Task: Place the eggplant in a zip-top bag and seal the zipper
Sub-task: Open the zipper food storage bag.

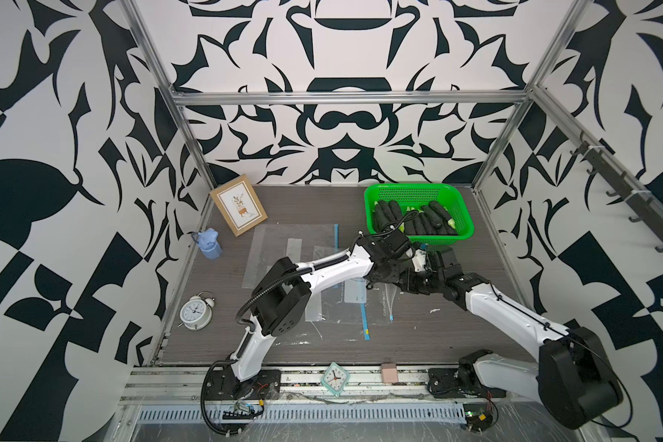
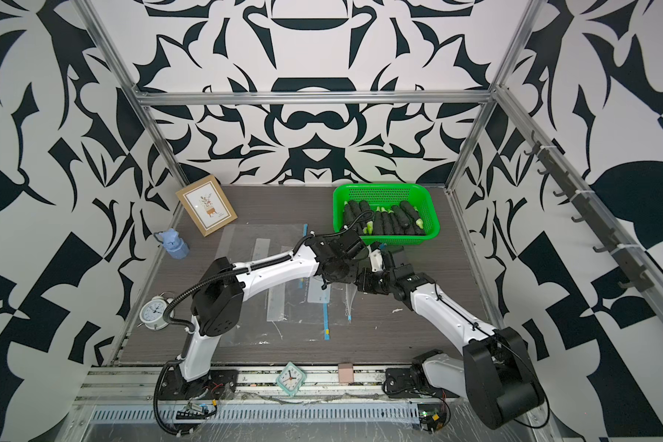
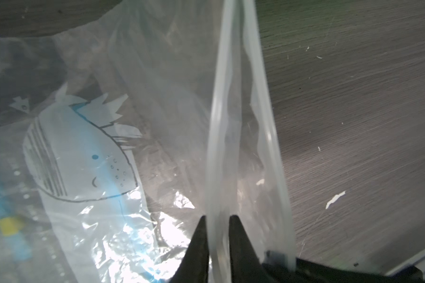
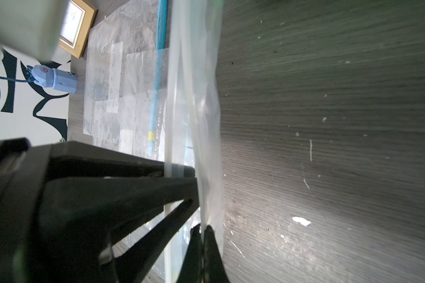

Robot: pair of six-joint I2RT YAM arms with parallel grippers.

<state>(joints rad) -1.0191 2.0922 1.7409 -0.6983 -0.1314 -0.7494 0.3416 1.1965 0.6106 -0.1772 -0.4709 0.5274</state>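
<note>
The zip-top bag hangs above the worktop, its mouth edge pinched by the tightly closed right gripper and narrowly closed left gripper, with the eggplants in the green basket just beyond.

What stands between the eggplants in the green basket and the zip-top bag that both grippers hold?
No loose object shows on the table between the green basket of eggplants and the zip-top bag. But the left gripper and right gripper each pinch a bag lip, its mouth only narrowly open, so neither is free.
</note>
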